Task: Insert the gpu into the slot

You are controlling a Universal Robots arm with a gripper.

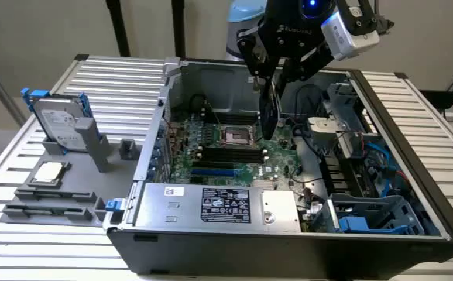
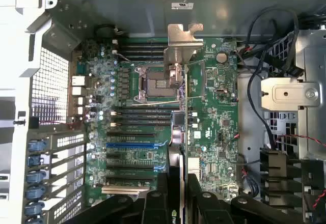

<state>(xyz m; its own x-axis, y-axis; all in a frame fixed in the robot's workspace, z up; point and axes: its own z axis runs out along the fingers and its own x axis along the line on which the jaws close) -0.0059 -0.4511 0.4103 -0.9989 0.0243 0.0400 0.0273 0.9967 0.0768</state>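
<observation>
The gpu hangs edge-on, clamped in the gripper above the motherboard and not yet seated. The blue slot lies empty, off to one side of the card. The CPU socket and black memory slots sit below. Cables crowd nearby and seem to be clear of the card.

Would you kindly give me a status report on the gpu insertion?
Status: gripper shut on gpu. Card hangs upright above motherboard, not seated. Blue slot unoccupied.
</observation>
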